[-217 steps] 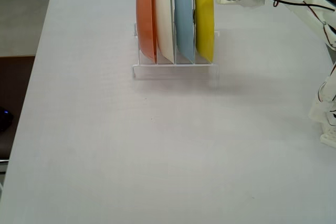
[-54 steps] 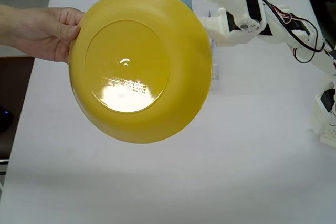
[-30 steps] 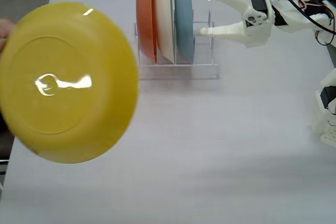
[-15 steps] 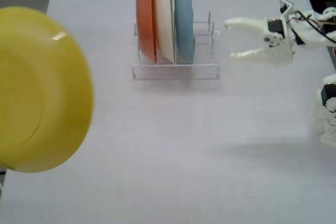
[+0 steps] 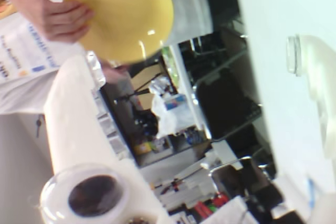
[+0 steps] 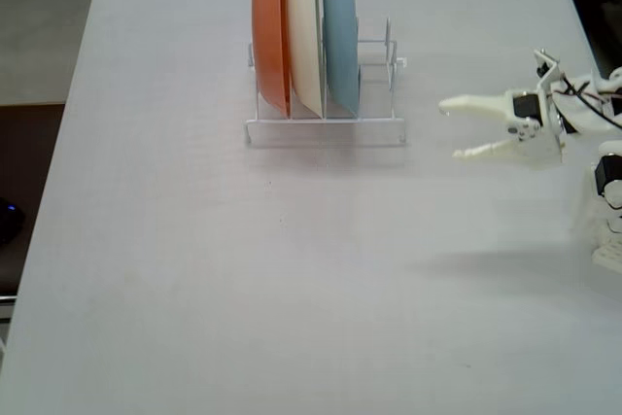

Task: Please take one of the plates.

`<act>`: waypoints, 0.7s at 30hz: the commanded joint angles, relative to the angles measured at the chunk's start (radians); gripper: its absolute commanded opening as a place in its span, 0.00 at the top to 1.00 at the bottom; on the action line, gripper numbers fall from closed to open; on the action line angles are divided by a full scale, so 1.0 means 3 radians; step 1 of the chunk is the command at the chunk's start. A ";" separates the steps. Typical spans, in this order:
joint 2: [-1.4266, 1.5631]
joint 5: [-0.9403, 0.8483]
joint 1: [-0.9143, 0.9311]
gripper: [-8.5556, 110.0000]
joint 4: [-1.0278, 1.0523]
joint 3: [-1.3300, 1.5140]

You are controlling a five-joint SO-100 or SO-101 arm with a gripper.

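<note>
Yellow plate [image 5: 123,17]; orange plate [image 6: 269,36], white rack [image 6: 326,128]

Glossy yellow plate [image 5: 123,14], tilted, held aloft.

Fixed view: bright, even light from above, sharp overall, pic a bit grainy. White table [image 6: 194,269] slightly washed out w/ faint lilac tint. Soft shadows only: a pale smear under the rack [image 6: 326,131], a wider blurry one on the table below the gripper [image 6: 452,129]. No hard glare; mild sheen on the plates in the rack.

Wrist view: tilted on its side, much rougher. Motion blur and soft focus throughout. Right side blown out to near white. Yellow plate [image 5: 122,15] shows small bright glints; hand [image 5: 63,19] holding it is blurred. Middle background dark, cluttered, hard to read.
</note>
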 commanded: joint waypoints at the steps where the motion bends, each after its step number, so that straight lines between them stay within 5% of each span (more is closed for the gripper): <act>1: 0.0404 0.0005 -0.0026 0.57 -0.0046 0.0271; 9: 0.0603 0.0128 -0.0020 0.59 -0.0020 0.0823; 17: 0.0603 0.0240 -0.0046 0.90 -0.0184 0.1135; 21: 0.0603 0.0256 -0.0046 0.93 -0.0322 0.1258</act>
